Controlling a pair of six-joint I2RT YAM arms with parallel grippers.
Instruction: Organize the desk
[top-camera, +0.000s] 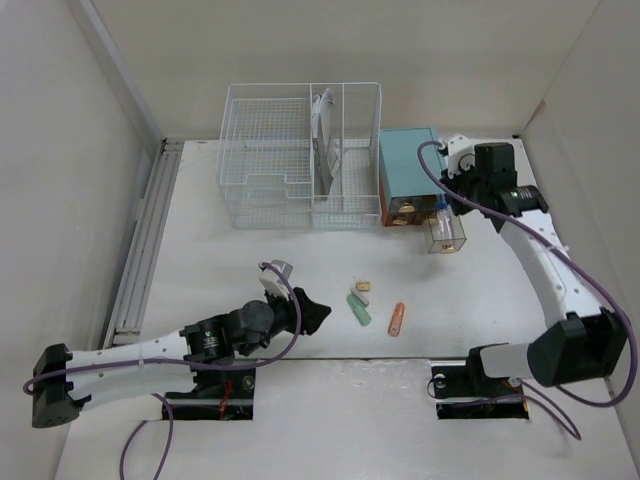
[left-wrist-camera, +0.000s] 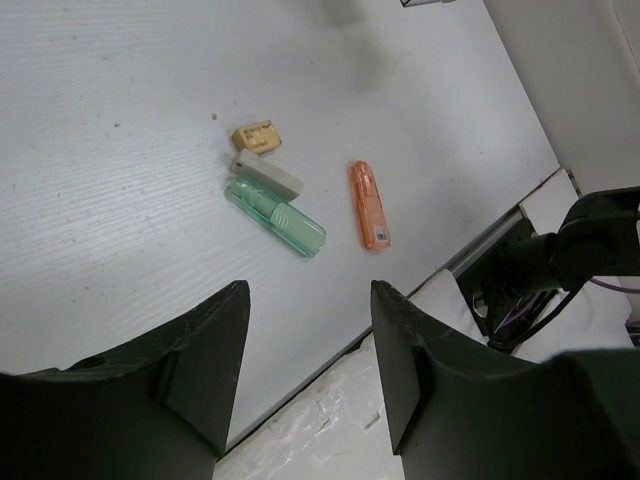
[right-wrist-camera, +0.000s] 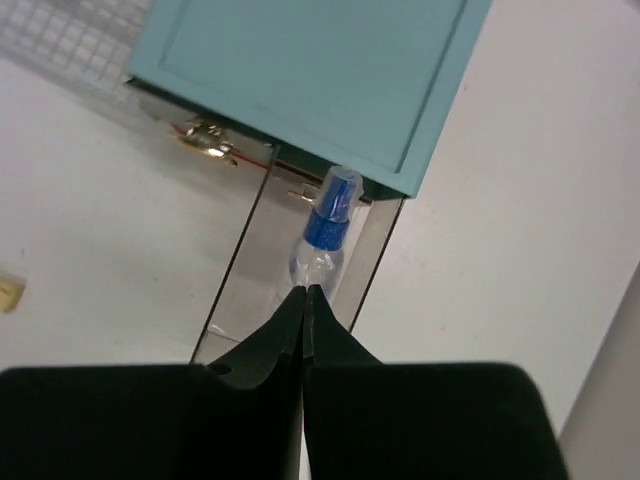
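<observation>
Shut and empty, the right gripper (right-wrist-camera: 303, 292) hovers over the blue-capped tube (right-wrist-camera: 322, 235) in the far-right drawer (right-wrist-camera: 238, 275); the left gripper (left-wrist-camera: 310, 295), jaws parted, likely lifts the green pen (left-wrist-camera: 275, 217) off the desk (top-camera: 200, 250) next.

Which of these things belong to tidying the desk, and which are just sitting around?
Job: desk, green marker, orange marker, white eraser, tan eraser, wire basket, teal cabinet, clear drawer.
Just there: metal rail, walls.

White arms (top-camera: 140, 350), black hands (left-wrist-camera: 308, 320) (right-wrist-camera: 303, 300), purple cables (top-camera: 421, 160)
</observation>
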